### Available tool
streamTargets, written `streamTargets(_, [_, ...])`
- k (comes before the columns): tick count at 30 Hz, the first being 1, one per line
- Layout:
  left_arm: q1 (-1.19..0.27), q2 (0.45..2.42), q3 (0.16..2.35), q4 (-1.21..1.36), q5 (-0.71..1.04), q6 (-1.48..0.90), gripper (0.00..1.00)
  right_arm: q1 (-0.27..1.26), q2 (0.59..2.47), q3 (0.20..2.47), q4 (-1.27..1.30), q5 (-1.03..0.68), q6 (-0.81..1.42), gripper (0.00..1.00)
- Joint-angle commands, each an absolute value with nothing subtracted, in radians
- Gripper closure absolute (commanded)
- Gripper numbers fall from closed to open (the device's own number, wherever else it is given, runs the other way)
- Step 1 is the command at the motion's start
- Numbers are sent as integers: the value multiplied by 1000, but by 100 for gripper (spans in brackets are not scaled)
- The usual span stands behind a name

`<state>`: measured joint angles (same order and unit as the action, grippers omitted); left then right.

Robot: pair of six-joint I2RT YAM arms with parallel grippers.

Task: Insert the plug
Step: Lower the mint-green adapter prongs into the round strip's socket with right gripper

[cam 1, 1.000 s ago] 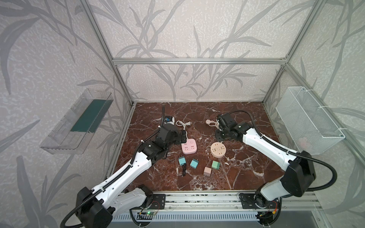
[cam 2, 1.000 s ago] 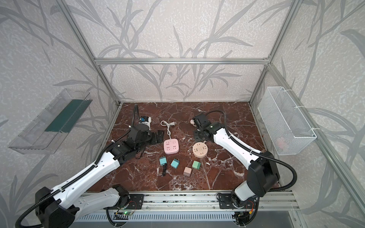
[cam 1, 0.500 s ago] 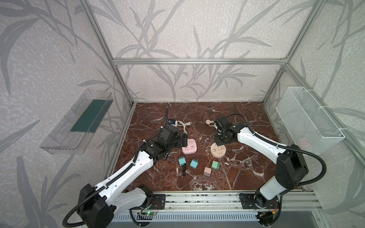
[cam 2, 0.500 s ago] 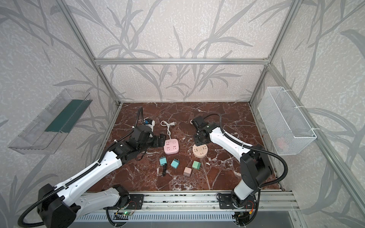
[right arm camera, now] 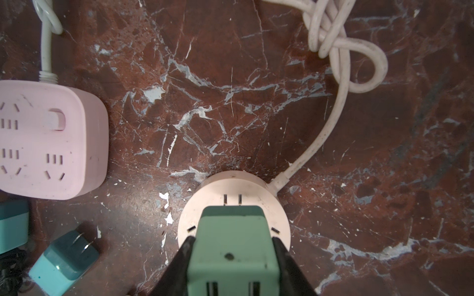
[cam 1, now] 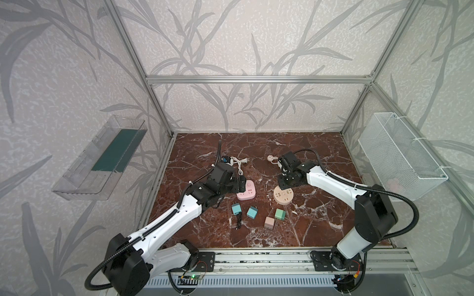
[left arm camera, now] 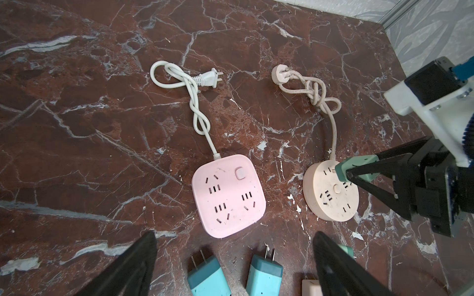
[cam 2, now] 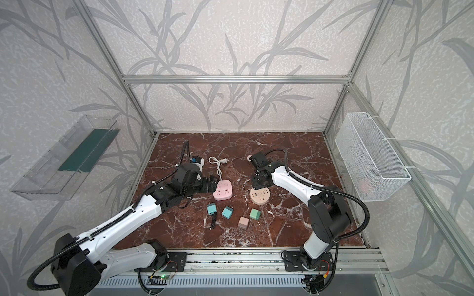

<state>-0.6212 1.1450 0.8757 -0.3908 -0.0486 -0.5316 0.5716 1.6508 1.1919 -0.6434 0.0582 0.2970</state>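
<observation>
My right gripper [right arm camera: 233, 242] is shut on a green plug [right arm camera: 232, 253], holding it by its two sides. The plug hangs over the round beige socket block [right arm camera: 230, 187] and hides the block's middle; its prongs are hidden, so I cannot tell whether they touch the slots. In the left wrist view the green plug [left arm camera: 343, 169] sits over the far part of the round block [left arm camera: 328, 200]. My left gripper [left arm camera: 234, 235] stands open, empty, just before the pink socket block [left arm camera: 228, 197]. In both top views the right gripper [cam 1: 284, 180] [cam 2: 259, 182] is above the round block [cam 1: 283, 196].
Two teal plugs [cam 1: 236, 208] [cam 1: 252, 212], a green cube plug [cam 1: 279, 214] and a pink one [cam 1: 269, 223] lie on the marble floor in front of the blocks. Both blocks' knotted cords [left arm camera: 195, 97] [left arm camera: 320, 94] trail toward the back. A wire basket [cam 1: 400, 159] hangs at the right wall.
The right gripper has come forward and down with the green plug over the round block. The left gripper has slid slightly right toward the pink block, jaws a little narrower.
</observation>
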Motion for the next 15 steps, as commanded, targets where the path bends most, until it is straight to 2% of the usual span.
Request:
streamTargets(1, [-625, 1151, 866, -377, -39, -545, 7, 568, 1654, 1179, -614, 49, 297, 100])
streamTargets(15, [-626, 1149, 858, -367, -32, -548, 7, 571, 1672, 1169, -627, 51, 276, 100])
